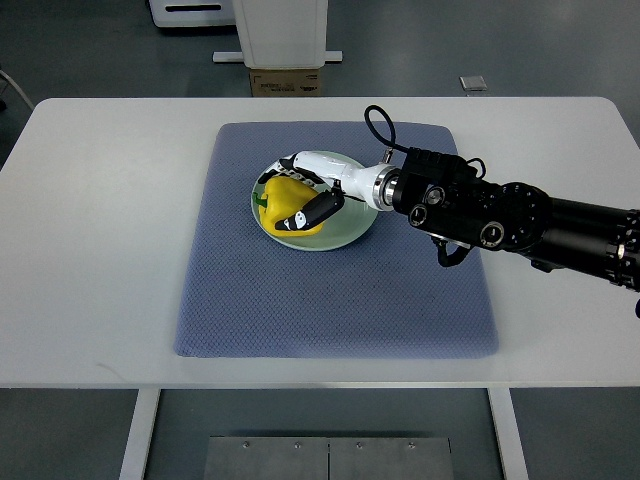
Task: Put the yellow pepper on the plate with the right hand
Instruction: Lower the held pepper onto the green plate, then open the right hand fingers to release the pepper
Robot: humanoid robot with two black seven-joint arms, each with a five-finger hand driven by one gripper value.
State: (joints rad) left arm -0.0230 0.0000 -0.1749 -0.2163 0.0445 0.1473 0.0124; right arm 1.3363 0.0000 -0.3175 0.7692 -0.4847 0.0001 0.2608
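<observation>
On plate (345, 232), right hand (305, 190) grips yellow pepper (283, 203).

no text can be read anywhere.

Yellow pepper (284, 203) on pale plate (345, 232) (stem leftward).

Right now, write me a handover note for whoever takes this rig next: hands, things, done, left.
Right hand: over the plate, fingers closed around the yellow pepper.
Left hand: not in view.
Pepper: above or on the plate, which sits on the blue mat on the white table; whether it touches the plate cannot be told.
Done: pepper brought to the plate.
Left: confirm it rests on the plate, open the fingers, pull the right arm back.
</observation>
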